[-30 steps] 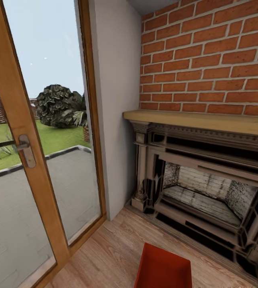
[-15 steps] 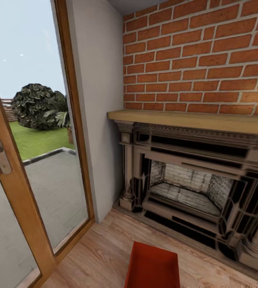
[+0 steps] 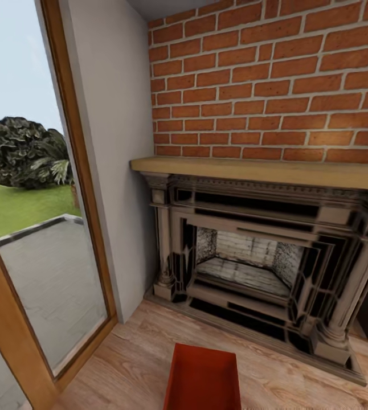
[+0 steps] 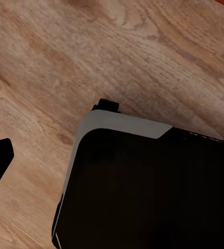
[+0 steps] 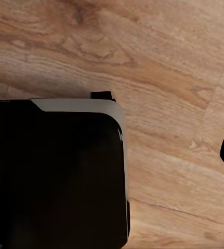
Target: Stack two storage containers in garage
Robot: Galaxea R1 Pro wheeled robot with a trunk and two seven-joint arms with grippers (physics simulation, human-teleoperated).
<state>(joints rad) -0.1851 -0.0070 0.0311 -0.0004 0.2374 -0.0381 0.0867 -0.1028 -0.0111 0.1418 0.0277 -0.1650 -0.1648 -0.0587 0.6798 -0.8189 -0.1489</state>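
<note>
One storage container (image 3: pixel 202 380) sits low in the head view, an orange-red box resting on the light wood-plank floor (image 3: pixel 133 364) just in front of the brick fireplace (image 3: pixel 252 267). Its open top faces the camera and it looks empty, nothing inside that I can make out. A second box, dark brown, is partly visible at the right edge of the head view. So the job is at its very start, by my reading: the orange-red box is in the living room, unlifted, and the garage run and the stacking all lie ahead. Beside the fireplace stands a glass door (image 3: pixel 36 228) giving onto a paved patio and lawn. Both wrist views look down at wood planks past a dark, rounded part of the robot's body (image 4: pixel 143 187). Whether the fingers on either arm are apart or together, I cannot tell.
</note>
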